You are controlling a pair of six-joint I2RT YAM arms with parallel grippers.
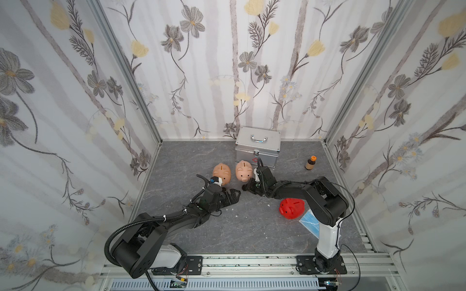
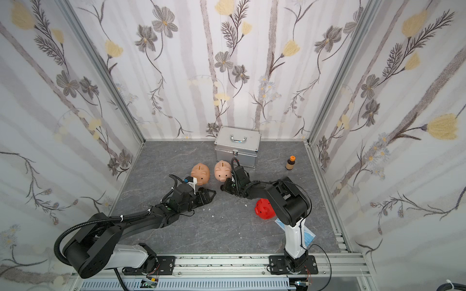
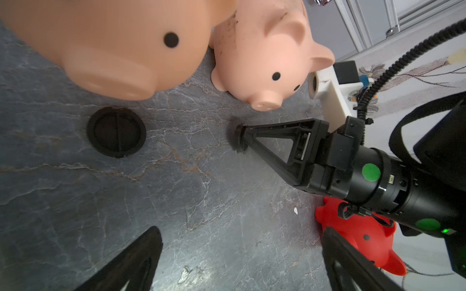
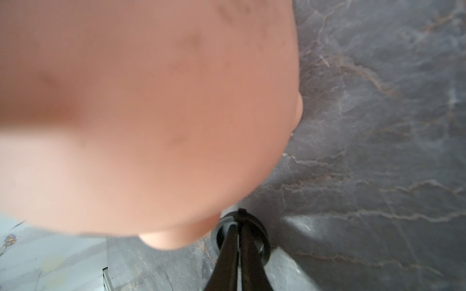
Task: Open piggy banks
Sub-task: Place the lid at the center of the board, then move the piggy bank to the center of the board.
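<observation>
Plain pig: peach-pink, black eyes.
Smudged pig: peach-pink, brown smudges.
Red pig: bright red.
Loose plug: black.
Second plug: black.
Case: silver, red mark.
Bottle: brown, orange cap.
Mask: pale blue.
Tabletop: dark grey marble, pale and rust veins.
Walls: white, grey stripes, grey and yellow flowers.

The left arm and right arm are matte black, built of jointed cylindrical links, each with a glossy white lower segment on a black, screw-fastened base plate. A ribbed black conduit bound with white ties runs along the left arm. The right arm's wrist carries round green stickers, a small green light, a white camera bracket and a ribbed black cable. The right pincer has black fingers shaped as open triangular frames.
</observation>
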